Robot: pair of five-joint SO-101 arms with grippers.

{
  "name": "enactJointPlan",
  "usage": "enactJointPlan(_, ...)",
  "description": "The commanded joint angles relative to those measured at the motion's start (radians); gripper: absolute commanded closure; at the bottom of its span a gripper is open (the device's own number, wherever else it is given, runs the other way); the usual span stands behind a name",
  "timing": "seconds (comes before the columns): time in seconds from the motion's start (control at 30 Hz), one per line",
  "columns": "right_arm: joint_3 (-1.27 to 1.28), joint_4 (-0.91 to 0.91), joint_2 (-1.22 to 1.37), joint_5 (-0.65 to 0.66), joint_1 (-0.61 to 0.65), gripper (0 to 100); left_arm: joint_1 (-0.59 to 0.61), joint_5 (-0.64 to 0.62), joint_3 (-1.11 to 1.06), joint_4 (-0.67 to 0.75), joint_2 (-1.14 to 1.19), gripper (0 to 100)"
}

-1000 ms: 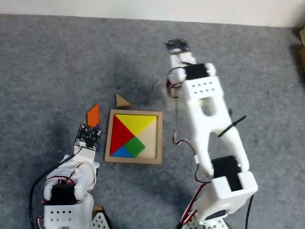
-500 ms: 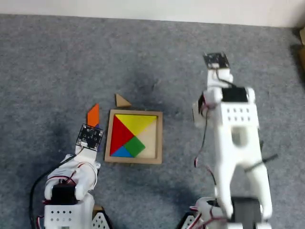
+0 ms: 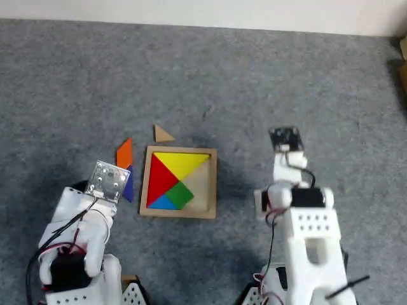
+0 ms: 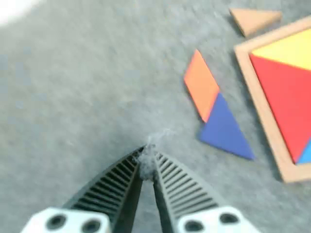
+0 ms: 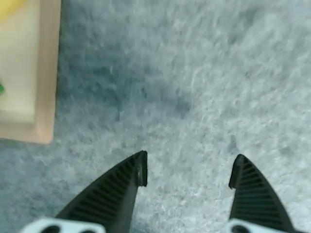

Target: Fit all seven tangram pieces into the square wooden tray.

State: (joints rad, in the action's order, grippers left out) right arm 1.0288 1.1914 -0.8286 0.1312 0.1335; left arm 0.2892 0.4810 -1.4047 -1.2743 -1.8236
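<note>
The square wooden tray [image 3: 178, 214] lies mid-table holding a yellow triangle [image 3: 180, 163], a red triangle [image 3: 159, 181], a green piece [image 3: 182, 192] and a light blue triangle [image 3: 163, 202]; its right part is bare wood. Left of it on the carpet lie an orange parallelogram [image 4: 201, 85] and a dark blue triangle [image 4: 224, 131], touching. A tan triangle [image 4: 254, 19] sits off the tray's far left corner. My left gripper [image 4: 147, 162] is shut and empty, over carpet short of those two pieces. My right gripper [image 5: 188, 170] is open and empty over carpet right of the tray [image 5: 46, 73].
Grey carpet covers the whole table. The left arm [image 3: 76, 229] stands at the near left and the right arm [image 3: 305, 222] at the near right. A pale wall edge runs along the far side.
The right arm swung from beyond the tray's far right corner out to the right and drew back toward the near edge. The left wrist shifted a little left.
</note>
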Motion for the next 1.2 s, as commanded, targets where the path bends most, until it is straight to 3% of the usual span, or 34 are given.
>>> enactJointPlan(0.0,0.163,-0.058,-0.157,0.005,-0.012,72.8,0.021,0.046,0.108,0.012,0.012,100)
enactJointPlan(0.2,0.303,-0.088,-0.335,0.008,-0.084,72.8,0.021,0.048,0.185,-0.003,0.096,91)
enactJointPlan(0.43,0.469,-0.090,-0.547,0.009,-0.101,72.8,0.016,0.037,0.366,-0.025,0.545,78)
enactJointPlan(0.57,0.547,-0.090,-0.680,0.009,-0.120,72.8,0.016,-0.055,0.455,-0.023,0.796,71)
enactJointPlan(0.87,0.768,-0.036,-1.000,0.006,-0.120,72.8,-0.004,-0.238,0.677,0.181,1.251,70)
enactJointPlan(1.17,0.777,-0.013,-0.990,0.009,-0.122,72.8,-0.079,-0.373,0.954,0.198,1.685,70)
